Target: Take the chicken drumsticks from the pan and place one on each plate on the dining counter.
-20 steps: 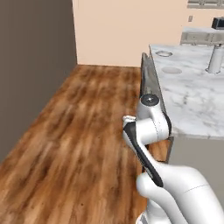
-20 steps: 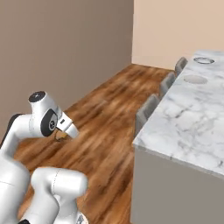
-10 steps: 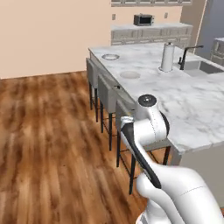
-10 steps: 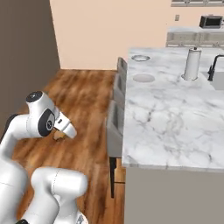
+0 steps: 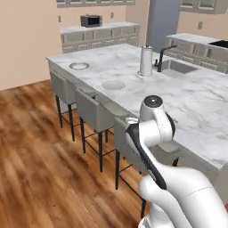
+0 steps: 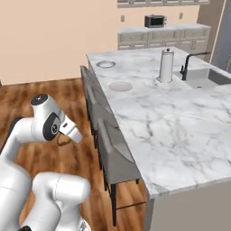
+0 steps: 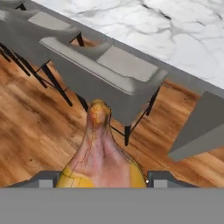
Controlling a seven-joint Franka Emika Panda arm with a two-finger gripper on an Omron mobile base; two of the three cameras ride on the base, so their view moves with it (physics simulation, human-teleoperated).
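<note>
While our arm hangs beside the dining counter (image 6: 180, 131), we have a chicken drumstick (image 7: 103, 157) clamped between our fingers (image 7: 43, 178), and the hand view puts it right up front: fat golden end down at the finger tips, narrow end pointing away over the wood floor (image 7: 39, 127). Our gripper (image 7: 103, 180) is closed on that drumstick, one finger showing on each side of it. From the right base view we catch a small orange bit of the meat (image 6: 64, 140) under the white wrist, low and off the counter's edge, above the floor.

Grey chairs (image 5: 91, 113) line the near side of the island, tucked under the marble top, and the hand view looks across two of their seats (image 7: 118, 65) with the marble beyond. Up on the counter we see two plates: the nearer one (image 5: 113, 84) sits just short of a white upright canister (image 5: 146, 61), the farther one (image 5: 79, 66) rests toward the far corner. Both plates lie well apart from our hand. A black faucet (image 5: 163, 58) stands at the sink (image 5: 178, 67) beside the canister. Against the back wall, a microwave (image 6: 154, 20) sits on the grey cabinets.
</note>
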